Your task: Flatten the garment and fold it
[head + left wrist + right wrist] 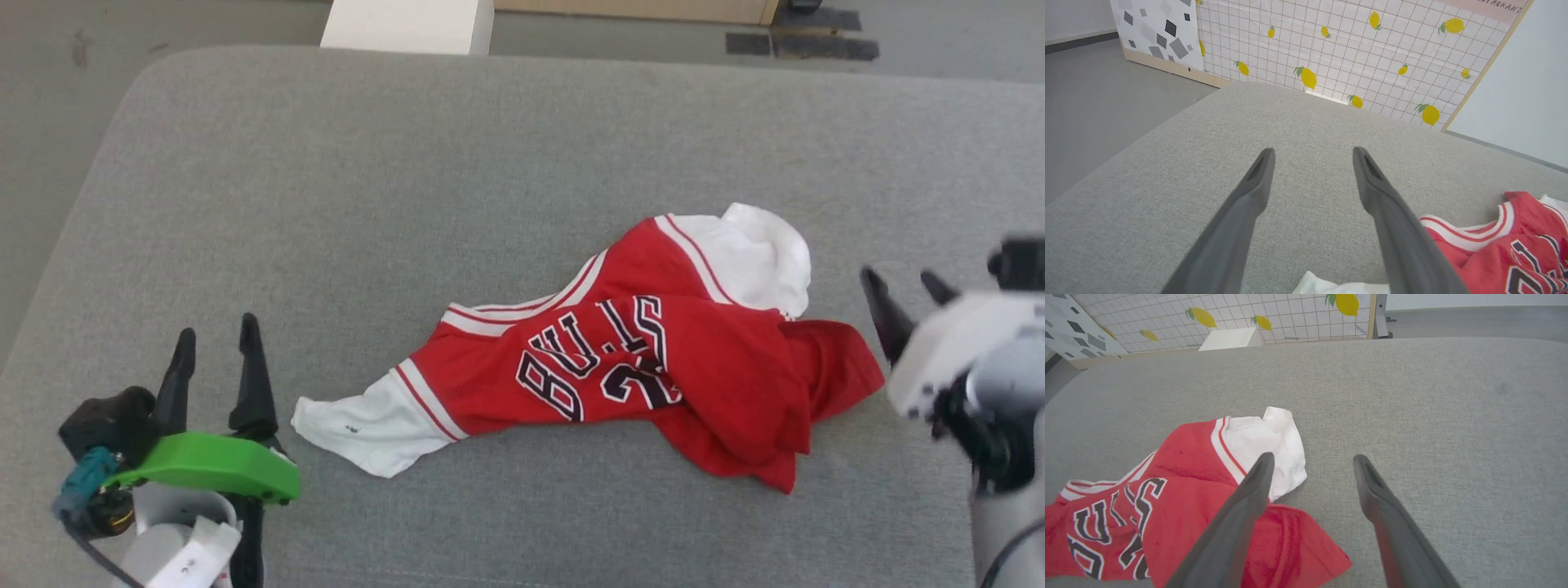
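We find the garment crumpled at mid-surface, lying between the two pincers and held by neither. The left pincer stands wide open and empty near its white-sleeved end. The right pincer is likewise wide open and empty, just beside the bunched red end.

The left gripper sits at the lower left of the head view, its two dark fingers pointing up that view and spread apart, with a green bracket at its wrist. The right gripper comes in from the right edge, its fingers angled up and left and parted, ahead of a white wrist housing and a pale forearm. Each wrist view shows its own jaws wide open.
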`<state>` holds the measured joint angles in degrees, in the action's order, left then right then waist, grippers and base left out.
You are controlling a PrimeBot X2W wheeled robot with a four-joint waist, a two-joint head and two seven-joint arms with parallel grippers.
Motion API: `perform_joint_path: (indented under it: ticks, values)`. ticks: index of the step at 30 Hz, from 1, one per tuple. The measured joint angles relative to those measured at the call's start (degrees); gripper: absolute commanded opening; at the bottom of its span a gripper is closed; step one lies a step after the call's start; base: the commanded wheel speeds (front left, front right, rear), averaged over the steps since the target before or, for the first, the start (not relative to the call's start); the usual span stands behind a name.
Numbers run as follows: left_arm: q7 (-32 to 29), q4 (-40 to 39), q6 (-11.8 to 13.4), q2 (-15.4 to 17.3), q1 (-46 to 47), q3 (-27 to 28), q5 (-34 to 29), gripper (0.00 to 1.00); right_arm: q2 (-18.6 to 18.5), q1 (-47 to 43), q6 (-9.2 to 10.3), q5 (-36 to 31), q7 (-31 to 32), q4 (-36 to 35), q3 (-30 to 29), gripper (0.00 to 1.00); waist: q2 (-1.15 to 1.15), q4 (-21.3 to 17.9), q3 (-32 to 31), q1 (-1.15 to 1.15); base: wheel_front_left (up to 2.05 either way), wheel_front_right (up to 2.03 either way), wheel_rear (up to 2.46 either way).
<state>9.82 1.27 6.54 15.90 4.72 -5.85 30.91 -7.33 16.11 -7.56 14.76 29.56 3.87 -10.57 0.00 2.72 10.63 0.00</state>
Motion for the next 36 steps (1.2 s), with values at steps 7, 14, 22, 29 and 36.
perform_joint_path:
  ticks: [7, 14, 22, 29, 36]
  values:
    - [1.1, 0.3, 0.0, -0.7, 3.5, -1.9, -1.3, 1.0, -6.4, 14.4, -0.01, -3.0, 12.9, 7.1, 8.9, 1.0, 0.0, 1.2, 4.0, 0.0, 0.0, 0.0, 0.0]
    - [1.0, 0.7, -0.5, -1.5, 7.3, -3.2, -1.5, 1.0, -9.9, 23.7, -0.01, -5.2, 20.9, 15.4, 17.9, 1.0, 0.0, 3.0, 8.7, 0.0, 0.0, 0.0, 0.0]
    - [1.1, 1.6, -0.8, -2.0, 8.6, -4.2, -1.5, 1.0, -12.0, 25.4, 0.01, -4.7, 28.0, 20.2, 25.0, 1.0, 0.0, 5.3, 12.1, 0.0, 0.0, 0.0, 0.0]
    - [1.2, 2.0, -0.8, -1.8, 8.7, -4.3, -1.5, 1.0, -12.3, 25.8, -0.01, -0.4, 26.7, 20.3, 24.1, 0.0, 0.0, 4.6, 11.8, 0.0, 0.0, 0.0, 0.0]
    - [0.9, 2.2, -0.8, -0.9, 8.5, -4.2, -1.6, 1.0, -10.7, 25.5, -0.01, 0.5, 18.4, 20.2, 13.2, 0.0, 0.0, 2.3, 8.7, 0.0, 0.0, 0.0, 0.0]
